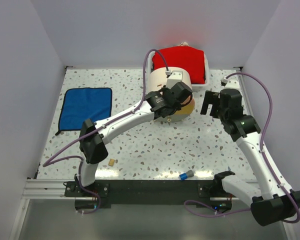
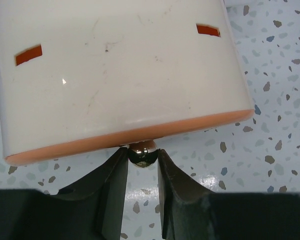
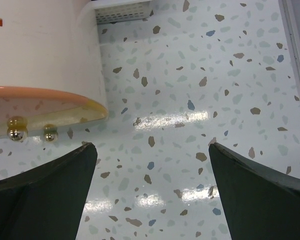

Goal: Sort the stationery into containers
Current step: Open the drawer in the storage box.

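Observation:
The cream half-cylinder drawer unit (image 1: 166, 79) stands at the back middle of the table, with a yellow-orange drawer front (image 1: 188, 108) facing forward. My left gripper (image 1: 176, 99) is shut on a small gold knob (image 2: 142, 154) of a drawer; the drawer's orange edge (image 2: 90, 142) shows just above my fingers. My right gripper (image 1: 210, 103) is open and empty, hovering over bare table to the right of the unit (image 3: 40, 55), where two more knobs (image 3: 16, 133) show. A tan eraser block (image 1: 111, 161) and a blue-grey cap piece (image 1: 186, 175) lie near the front edge.
A blue cloth (image 1: 86, 107) lies flat at the left. A white tray (image 1: 208, 75) with red cloth (image 1: 182, 61) sits behind the unit against the back wall. Walls close in the table on three sides.

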